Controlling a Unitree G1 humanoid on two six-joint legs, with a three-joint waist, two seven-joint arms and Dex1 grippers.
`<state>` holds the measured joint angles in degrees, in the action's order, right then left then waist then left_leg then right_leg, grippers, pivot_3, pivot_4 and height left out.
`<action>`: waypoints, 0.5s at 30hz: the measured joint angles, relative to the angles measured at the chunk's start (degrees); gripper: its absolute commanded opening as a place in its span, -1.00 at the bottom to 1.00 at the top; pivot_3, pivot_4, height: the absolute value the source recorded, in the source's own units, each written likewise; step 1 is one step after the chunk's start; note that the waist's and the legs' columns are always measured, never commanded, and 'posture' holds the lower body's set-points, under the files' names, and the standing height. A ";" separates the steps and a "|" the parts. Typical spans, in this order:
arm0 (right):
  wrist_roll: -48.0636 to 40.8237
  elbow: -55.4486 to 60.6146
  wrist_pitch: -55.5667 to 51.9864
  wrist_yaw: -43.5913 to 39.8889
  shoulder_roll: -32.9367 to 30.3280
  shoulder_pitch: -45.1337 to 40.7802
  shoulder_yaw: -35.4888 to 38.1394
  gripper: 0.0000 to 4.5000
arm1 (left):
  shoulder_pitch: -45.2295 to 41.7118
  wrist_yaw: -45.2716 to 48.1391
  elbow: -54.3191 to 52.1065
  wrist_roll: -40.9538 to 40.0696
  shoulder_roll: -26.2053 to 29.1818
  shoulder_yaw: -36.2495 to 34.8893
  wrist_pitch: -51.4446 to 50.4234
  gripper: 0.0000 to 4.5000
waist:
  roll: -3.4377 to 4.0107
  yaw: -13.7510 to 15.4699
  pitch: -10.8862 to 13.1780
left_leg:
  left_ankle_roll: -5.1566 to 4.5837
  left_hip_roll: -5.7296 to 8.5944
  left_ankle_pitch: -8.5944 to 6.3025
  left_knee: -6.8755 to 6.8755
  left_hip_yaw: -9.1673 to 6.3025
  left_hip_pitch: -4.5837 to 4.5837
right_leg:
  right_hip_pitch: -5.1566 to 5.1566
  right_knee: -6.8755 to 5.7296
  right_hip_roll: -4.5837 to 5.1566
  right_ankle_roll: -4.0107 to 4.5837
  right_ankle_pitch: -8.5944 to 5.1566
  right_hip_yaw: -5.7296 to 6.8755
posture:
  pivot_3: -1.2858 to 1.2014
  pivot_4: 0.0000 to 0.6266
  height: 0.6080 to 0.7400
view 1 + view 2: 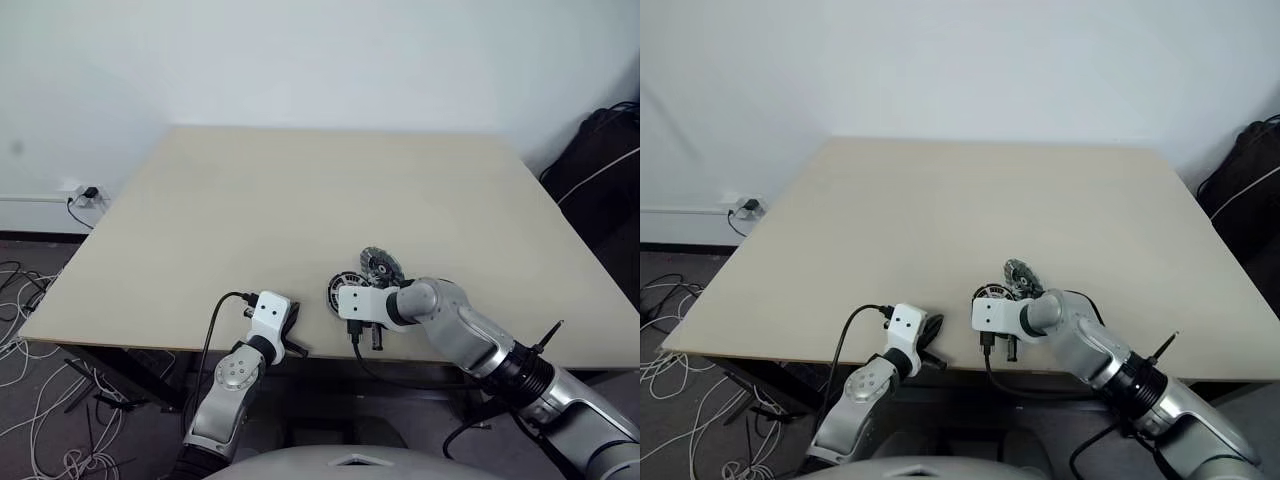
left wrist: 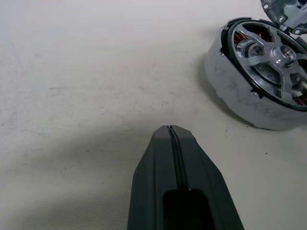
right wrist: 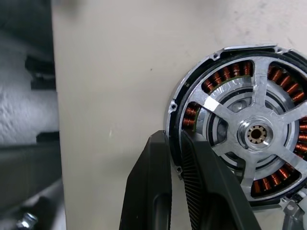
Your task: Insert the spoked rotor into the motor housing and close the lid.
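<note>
- The spoked rotor (image 3: 254, 132) already sits inside the motor housing (image 3: 192, 96): its silver spokes and hub lie over the ring of copper windings, which shows through the gaps between them. By the look of it, the insertion step is done or nearly so; whether the rotor is fully seated I cannot tell.
- The motor housing lies flat on the table (image 1: 300, 200), close to the table's near edge.
- The lid (image 1: 380, 266) is not on yet. It stands tilted just behind the motor housing, segmented face showing, touching or almost touching the housing's far rim.
- The right gripper (image 3: 175, 158) pinches the near rim of the motor housing, one finger outside the wall and one inside over the windings, jaws nearly together on that thin edge.
- The left gripper (image 2: 171, 132) is pressed together on nothing, resting just above the table, left of the motor housing and apart from it.
- Left to do: bring the lid over the housing and close it.
</note>
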<state>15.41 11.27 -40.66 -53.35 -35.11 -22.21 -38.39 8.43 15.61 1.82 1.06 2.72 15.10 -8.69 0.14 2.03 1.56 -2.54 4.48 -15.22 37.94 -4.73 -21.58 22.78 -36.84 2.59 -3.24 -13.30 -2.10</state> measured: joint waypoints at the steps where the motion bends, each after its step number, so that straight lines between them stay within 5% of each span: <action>1: -0.35 0.07 -1.37 0.46 0.87 0.42 0.84 -0.96 | 0.00 0.03 0.00 0.00 0.00 0.00 0.00 -1.00 | 0.00 -0.05 0.00 | 0.01 0.00 0.01 0.01 0.00 0.01 | -0.01 -0.01 0.00 -0.01 0.02 -0.01 | 0.03 -1.00 1.00; 15: -9.67 4.81 -29.17 10.57 14.23 2.94 13.94 -0.96 | 0.00 0.57 0.01 0.00 -0.11 0.08 0.00 -1.00 | 0.01 -0.32 0.00 | 0.02 -0.01 0.04 -0.12 0.00 -0.10 | 0.19 -0.01 -0.01 0.39 0.23 -0.01 | 0.03 -1.00 1.00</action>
<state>5.73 16.08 -69.84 -42.78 -20.89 -19.27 -24.45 8.42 16.18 1.83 1.06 2.61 15.18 -8.69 0.15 1.71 1.56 -2.52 4.47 -15.19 37.81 -4.73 -21.68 22.97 -36.86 2.58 -2.84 -13.08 -2.12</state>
